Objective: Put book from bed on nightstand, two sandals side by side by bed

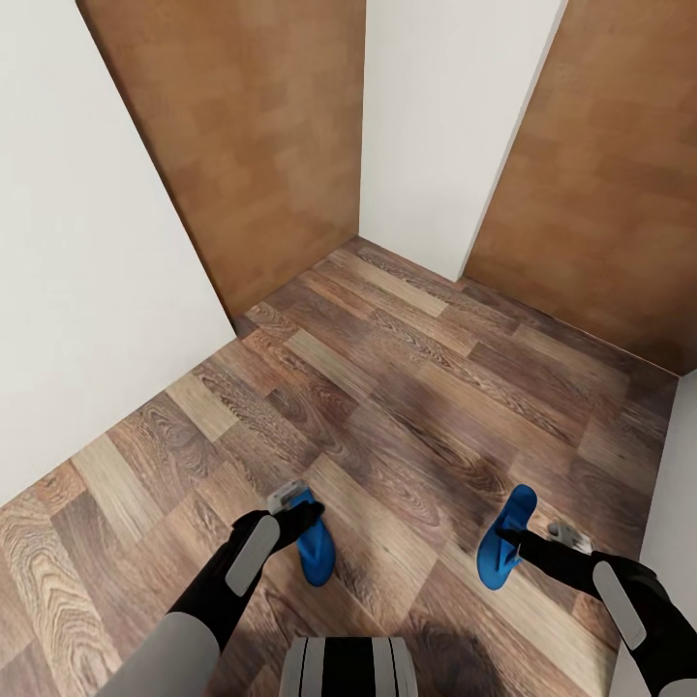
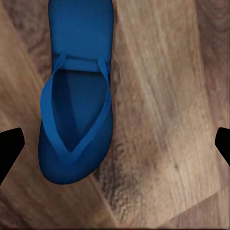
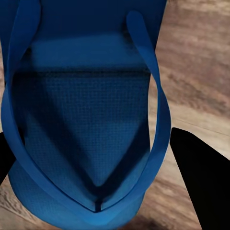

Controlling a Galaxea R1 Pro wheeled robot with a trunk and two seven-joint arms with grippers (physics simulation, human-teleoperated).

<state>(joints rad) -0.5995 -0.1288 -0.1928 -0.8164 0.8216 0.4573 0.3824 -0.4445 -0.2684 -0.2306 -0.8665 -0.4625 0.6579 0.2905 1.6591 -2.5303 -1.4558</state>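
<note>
- We see two bright blue sandals: the left sandal [image 1: 316, 548] lies on the wood-plank floor beneath our left gripper [image 1: 302, 516] and the right sandal [image 1: 506, 536] is at our right gripper [image 1: 523, 548], well apart from each other.
- In the left wrist view the left sandal [image 2: 76, 96] shows its toe straps from above, lying off to one side between the two dark fingertips [image 2: 9, 148], which stand wide apart and do not touch it there; that gripper [image 2: 115, 146] does not grasp it.
- In the right wrist view the right sandal [image 3: 81, 120] sits close to the camera, its strap edge right against one dark finger [image 3: 201, 177], so our right gripper [image 3: 88, 167] appears clamped on it.
- Ahead, the floor runs into a corner of white walls [image 1: 87, 242] with two brown doors [image 1: 252, 126], one on each side of a white wall section [image 1: 440, 116].
- Our trunk [image 1: 348, 668] shows at the lower edge of the head view.
</note>
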